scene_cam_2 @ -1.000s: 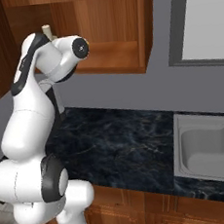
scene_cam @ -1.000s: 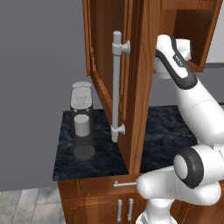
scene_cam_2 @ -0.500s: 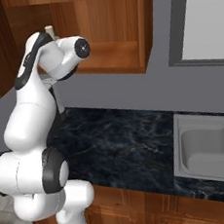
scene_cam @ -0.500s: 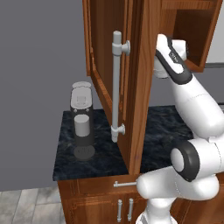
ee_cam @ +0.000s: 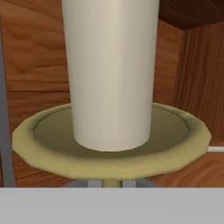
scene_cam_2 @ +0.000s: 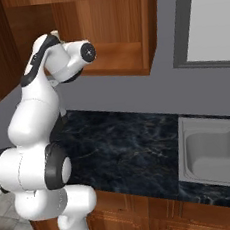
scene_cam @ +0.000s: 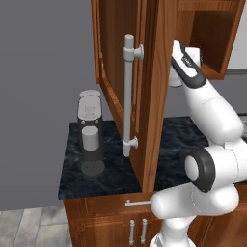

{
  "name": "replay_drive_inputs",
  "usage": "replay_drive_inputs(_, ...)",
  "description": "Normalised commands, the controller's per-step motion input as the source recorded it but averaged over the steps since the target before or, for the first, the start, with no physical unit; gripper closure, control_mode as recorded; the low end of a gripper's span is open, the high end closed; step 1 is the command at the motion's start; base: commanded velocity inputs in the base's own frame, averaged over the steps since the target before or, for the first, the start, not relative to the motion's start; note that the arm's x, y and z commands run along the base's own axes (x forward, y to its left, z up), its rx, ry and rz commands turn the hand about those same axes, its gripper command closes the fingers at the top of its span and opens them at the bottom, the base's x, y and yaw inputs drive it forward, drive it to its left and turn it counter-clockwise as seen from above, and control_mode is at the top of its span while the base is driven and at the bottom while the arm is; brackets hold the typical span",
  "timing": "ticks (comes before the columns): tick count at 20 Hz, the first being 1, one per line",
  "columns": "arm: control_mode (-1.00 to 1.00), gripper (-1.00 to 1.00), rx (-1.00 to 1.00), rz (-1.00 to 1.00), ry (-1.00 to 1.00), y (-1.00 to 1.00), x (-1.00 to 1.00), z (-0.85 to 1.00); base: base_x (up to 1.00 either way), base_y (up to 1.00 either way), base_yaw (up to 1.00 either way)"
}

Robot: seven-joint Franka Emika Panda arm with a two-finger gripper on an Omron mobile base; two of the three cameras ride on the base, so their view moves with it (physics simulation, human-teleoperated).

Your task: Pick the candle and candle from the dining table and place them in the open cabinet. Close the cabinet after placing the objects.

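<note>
A short, thick cream candle (ee_cam: pixel 111 74) stands upright on its wide brass dish (ee_cam: pixel 109 151), very close in the hand view. My gripper (scene_cam: pixel 172 80) is shut on the candle's holder under the dish. The fingers are hidden below the dish. The hand is raised beside the open cabinet (scene_cam: pixel 207 41), and the cabinet's swung-out door (scene_cam: pixel 154 96) with its long silver bar handle (scene_cam: pixel 128 96) partly hides it. From the right base view a bit of the candle (scene_cam_2: pixel 54 33) peeks over the wrist in front of the cabinet (scene_cam_2: pixel 102 23). Reddish wood panels (ee_cam: pixel 39 65) lie right behind the candle.
A grey coffee machine (scene_cam: pixel 90 132) stands on the black marble counter (scene_cam: pixel 111 169) left of the door. A steel sink (scene_cam_2: pixel 211 152) is set in the counter (scene_cam_2: pixel 125 141) at the right, below a window (scene_cam_2: pixel 212 16). Drawers with silver handles (scene_cam: pixel 137 230) sit underneath.
The wrist has edged slightly downward and closer to the cabinet with the candle still in the grip. The door and the counter things have not moved.
</note>
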Motion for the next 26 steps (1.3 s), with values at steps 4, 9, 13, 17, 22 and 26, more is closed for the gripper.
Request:
replay_drive_inputs(4,-1.0,1.0,0.0,0.0,0.0,0.01,0.25,-0.18,0.0,0.0,0.0)
replay_drive_inputs(9,-1.0,1.0,0.0,0.0,0.0,0.05,0.29,-0.11,0.0,0.0,0.0)
replay_drive_inputs(13,-1.0,1.0,-0.01,0.0,0.0,0.08,0.32,-0.12,0.0,0.0,0.0)
replay_drive_inputs(17,-1.0,1.0,-0.03,0.0,0.0,0.11,0.36,-0.2,0.0,0.0,0.0)
replay_drive_inputs(22,-1.0,1.0,-0.09,0.0,0.0,0.17,0.18,-0.26,0.0,0.0,0.0)
replay_drive_inputs(26,-1.0,1.0,-0.11,0.0,-0.03,0.29,0.09,-0.16,0.0,0.0,0.0)
